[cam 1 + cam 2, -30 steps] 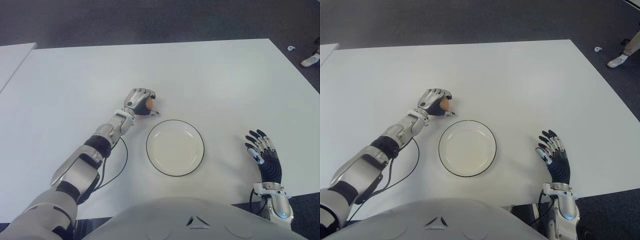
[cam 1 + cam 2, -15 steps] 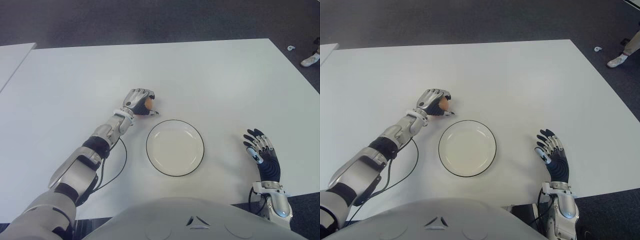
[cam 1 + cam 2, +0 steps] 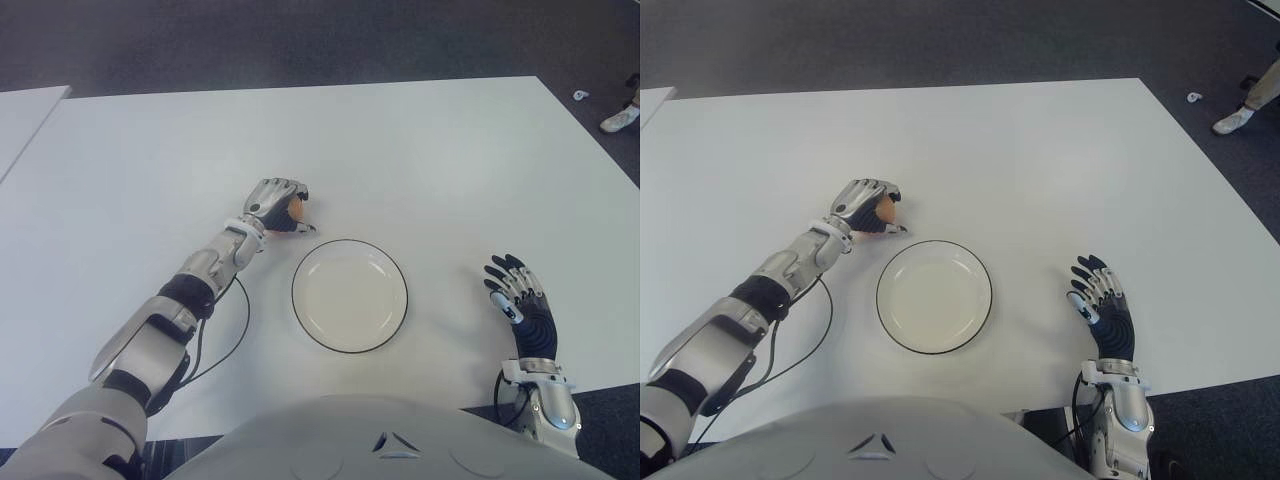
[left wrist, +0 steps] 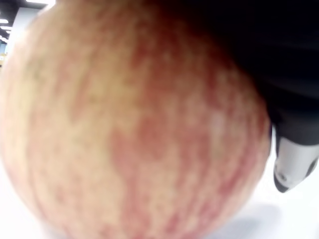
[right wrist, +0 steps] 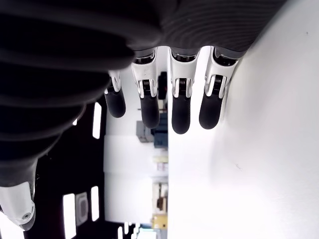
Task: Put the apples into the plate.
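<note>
At the lower right of the eye view, the right robot hand [image 3: 520,305] showed at the near edge of the big white table [image 3: 450,170]. Its fingers [image 5: 180,107] were spread out and held nothing.

A bit farther in, near the middle of the frame, sat the round white plate with a thin dark rim [image 3: 296,310]. Nothing was in it.

Just past the plate, up and to the left of it, was the left robot hand [image 3: 280,205]. It was clenched around a red and yellow streaked apple [image 4: 129,129], which filled the left wrist view. The apple was just beside the plate's far left edge, not over it. Whether it was touching the table was hard to tell.

So the grab looked done. The carry over the plate and the letting go were left. Only this one apple showed anywhere.
</note>
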Robot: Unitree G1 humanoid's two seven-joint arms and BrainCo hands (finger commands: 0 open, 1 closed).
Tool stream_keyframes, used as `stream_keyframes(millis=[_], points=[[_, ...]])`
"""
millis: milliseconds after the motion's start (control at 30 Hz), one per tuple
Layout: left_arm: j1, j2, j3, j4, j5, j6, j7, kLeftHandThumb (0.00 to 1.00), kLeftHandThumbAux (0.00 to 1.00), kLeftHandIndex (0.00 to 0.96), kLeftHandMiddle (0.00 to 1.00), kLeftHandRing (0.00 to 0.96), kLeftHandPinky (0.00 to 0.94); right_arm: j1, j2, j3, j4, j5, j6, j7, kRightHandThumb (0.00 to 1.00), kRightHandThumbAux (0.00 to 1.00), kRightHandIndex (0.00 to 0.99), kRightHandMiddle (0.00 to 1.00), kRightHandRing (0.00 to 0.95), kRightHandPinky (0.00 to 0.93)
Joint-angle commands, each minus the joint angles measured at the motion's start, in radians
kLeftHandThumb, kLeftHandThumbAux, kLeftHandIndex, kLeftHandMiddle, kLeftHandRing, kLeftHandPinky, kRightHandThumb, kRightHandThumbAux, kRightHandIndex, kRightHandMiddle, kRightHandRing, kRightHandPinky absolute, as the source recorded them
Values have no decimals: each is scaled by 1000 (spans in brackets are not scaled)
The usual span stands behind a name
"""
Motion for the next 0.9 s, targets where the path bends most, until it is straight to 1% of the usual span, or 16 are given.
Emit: stream_keyframes(millis=[33,133,200,333,400,433,533,700,767,833,900], points=[[74,78,50,-212,-5,22,-103,855,665,411,516,750,650,-6,14,22,52,-30,69,-22,392,590,131,199,207,242],[80,93,78,-282,-5,25,-132,855,664,411,517,755,679,-13,16,31,63,-49,85,-40,396,596,126,200,210,240],[86,99,93,-357,11,29,-143,855,664,411,517,761,698,-19,19,37,74,-51,85,-44,400,595,122,200,210,232],[98,104,112,-432,28,45,-170,856,664,410,519,769,723,-27,22,47,86,-57,84,-52,403,591,117,200,208,222],[99,122,135,-512,39,52,-194,856,664,409,520,775,731,-40,31,57,107,-69,72,-60,397,587,112,197,204,216],[100,128,145,-537,42,51,-200,856,664,409,522,788,753,-44,34,60,115,-74,68,-64,388,586,107,193,200,217],[105,144,167,-586,51,48,-219,856,664,408,526,806,778,-58,29,63,142,-86,68,-73,378,586,99,189,196,218],[120,163,204,-644,18,38,-281,855,665,404,529,810,750,-76,32,66,182,-94,52,-82,370,586,92,184,194,213],[131,169,220,-698,15,41,-308,854,665,402,530,812,745,-80,33,69,193,-102,47,-87,365,584,90,182,193,210],[130,172,226,-728,34,36,-319,854,666,402,530,815,748,-84,33,71,203,-108,44,-92,358,582,88,180,192,210],[123,174,227,-746,55,30,-328,854,665,403,532,823,772,-88,34,73,213,-111,40,-96,355,578,87,180,193,215]])
